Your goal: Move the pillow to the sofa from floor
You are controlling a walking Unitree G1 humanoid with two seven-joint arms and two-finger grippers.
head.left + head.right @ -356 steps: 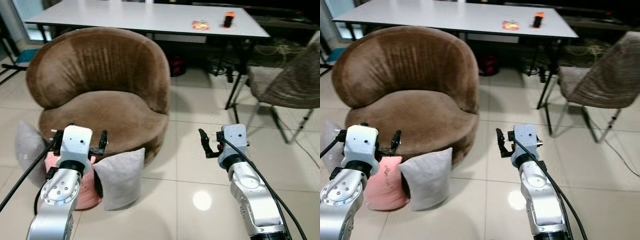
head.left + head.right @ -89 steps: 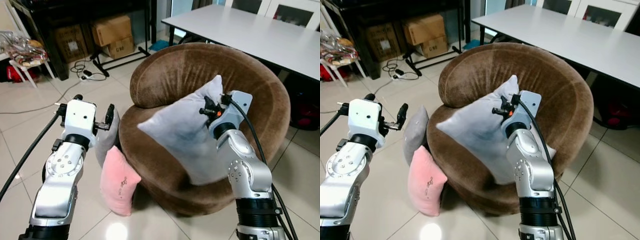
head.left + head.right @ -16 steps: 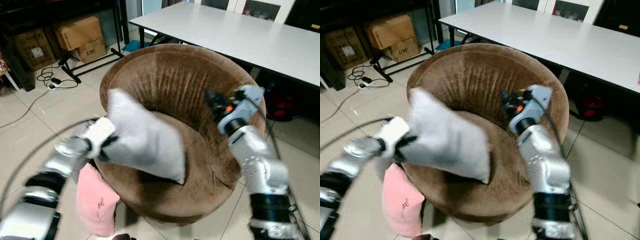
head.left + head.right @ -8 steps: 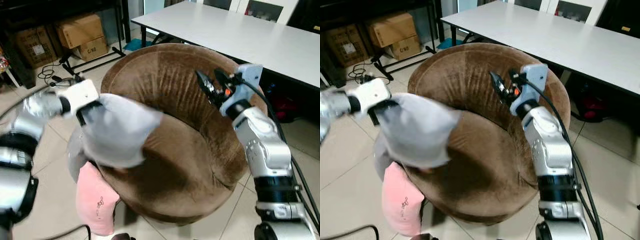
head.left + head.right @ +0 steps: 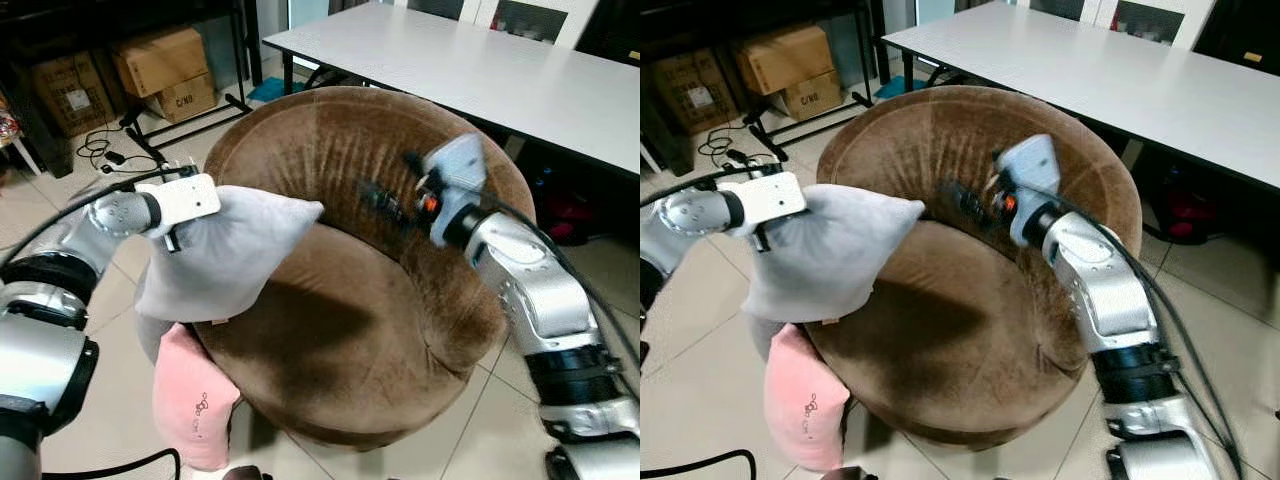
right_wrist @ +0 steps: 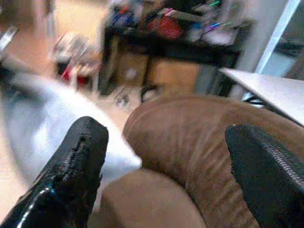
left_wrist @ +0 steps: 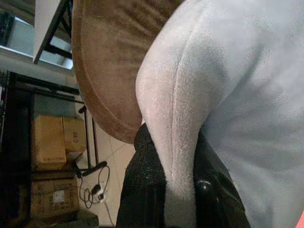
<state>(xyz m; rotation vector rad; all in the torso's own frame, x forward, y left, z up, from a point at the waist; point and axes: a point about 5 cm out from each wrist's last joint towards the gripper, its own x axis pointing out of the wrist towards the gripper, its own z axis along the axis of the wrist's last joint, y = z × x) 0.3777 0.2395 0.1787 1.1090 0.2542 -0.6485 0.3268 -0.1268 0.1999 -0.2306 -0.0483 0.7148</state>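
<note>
My left gripper (image 5: pixel 174 232) is shut on the edge of a grey pillow (image 5: pixel 228 252), which hangs over the left rim of the round brown sofa (image 5: pixel 350 330). In the left wrist view the two black fingers (image 7: pixel 145 190) pinch the pillow's seam (image 7: pixel 178 156). My right gripper (image 5: pixel 380 198) hovers open in front of the sofa's backrest, holding nothing; its fingers (image 6: pixel 71 166) stand wide apart in the right wrist view. A pink pillow (image 5: pixel 192 398) leans on the floor against the sofa's left side, with another grey pillow (image 5: pixel 150 332) behind it.
A long white table (image 5: pixel 480 70) stands behind the sofa. Cardboard boxes (image 5: pixel 160 62) sit under a dark shelf at the back left, with cables (image 5: pixel 110 160) on the tiled floor (image 5: pixel 60 220). Open floor lies to the left of the sofa.
The left gripper has carried the grey pillow leftwards from above the seat to the sofa's left rim. The right gripper has moved higher and to the left before the backrest.
</note>
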